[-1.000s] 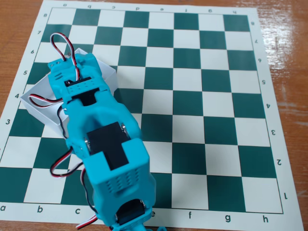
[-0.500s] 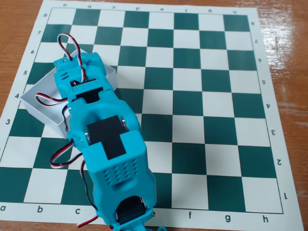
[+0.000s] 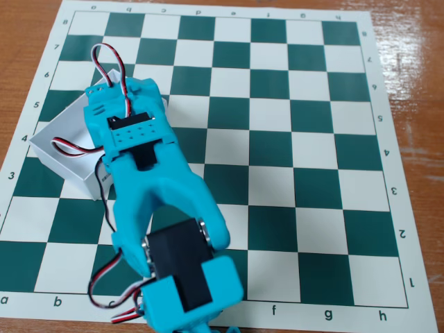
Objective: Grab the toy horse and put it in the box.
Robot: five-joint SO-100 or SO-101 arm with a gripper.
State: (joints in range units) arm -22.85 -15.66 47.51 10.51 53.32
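The white box [image 3: 64, 147] lies at the left of the chessboard, and the turquoise arm [image 3: 149, 187] covers its right part. From above, my gripper [image 3: 119, 96] shows only as the back of its body, over the box's right end. Its fingers are hidden beneath it, so whether they are open or shut on something does not show. The toy horse is hidden from this view.
A green-and-white chessboard mat [image 3: 291, 139] covers a wooden table [image 3: 409, 62]. Red, white and black servo cables [image 3: 104, 59] loop above the gripper and beside the arm's lower part [image 3: 104, 295]. The arm's base end sits at the bottom edge of the picture.
The gripper end has shifted slightly right and toward the near side over the box. The arm's big black servo block has dropped toward the bottom edge. More of the box's left part shows.
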